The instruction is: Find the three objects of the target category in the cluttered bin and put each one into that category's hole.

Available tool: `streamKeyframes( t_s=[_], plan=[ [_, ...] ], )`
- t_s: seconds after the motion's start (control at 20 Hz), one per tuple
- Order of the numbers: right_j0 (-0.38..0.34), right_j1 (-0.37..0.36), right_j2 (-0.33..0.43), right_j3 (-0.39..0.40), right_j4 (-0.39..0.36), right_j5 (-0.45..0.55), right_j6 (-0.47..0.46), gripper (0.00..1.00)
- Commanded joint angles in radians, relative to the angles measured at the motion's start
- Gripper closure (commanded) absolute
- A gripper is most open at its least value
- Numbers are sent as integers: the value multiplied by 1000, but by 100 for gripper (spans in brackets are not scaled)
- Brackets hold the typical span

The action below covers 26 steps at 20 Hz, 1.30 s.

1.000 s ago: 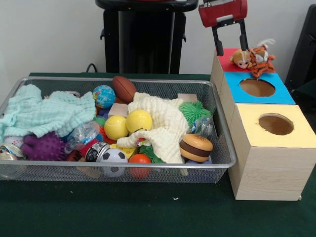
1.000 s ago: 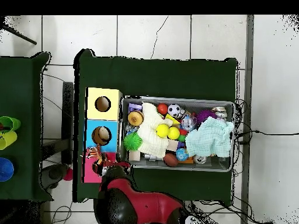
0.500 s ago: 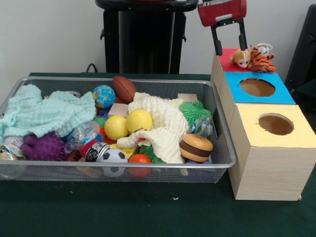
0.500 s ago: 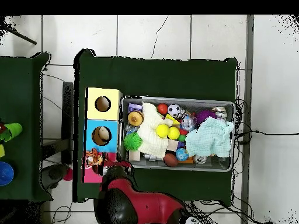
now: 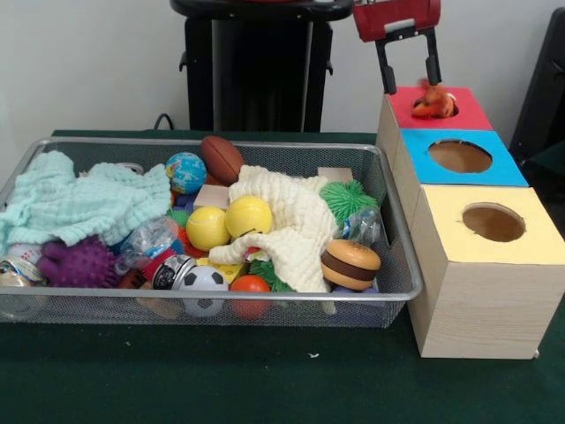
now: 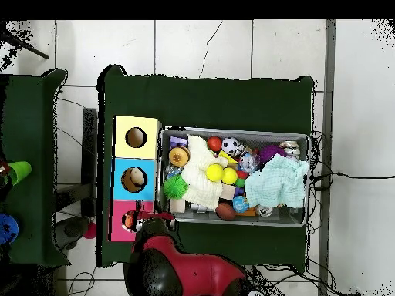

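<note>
An orange plush (image 5: 433,103) sits half-sunk in the red-faced hole (image 5: 434,106), at two o'clock from the bin (image 5: 388,291). The pincer (image 5: 408,75) hangs above, prongs apart, empty. It looks light and squashy; take its body.

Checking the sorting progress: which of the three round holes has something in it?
The red-faced hole, farthest back under the gripper, holds an orange plush toy. The blue and yellow holes look empty.
</note>
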Motion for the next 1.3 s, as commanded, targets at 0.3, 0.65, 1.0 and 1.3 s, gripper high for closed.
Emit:
streamKeyframes(
  t_s=[0.3,0.65,1.0,1.3],
  plan=[
    [-34,-58,17,-152,31,221,139,0],
    [-29,-84,12,-167,39,302,139,0],
    [16,-101,-27,-169,55,285,175,0],
    [-13,-84,23,-139,60,237,232,100]
  ],
)
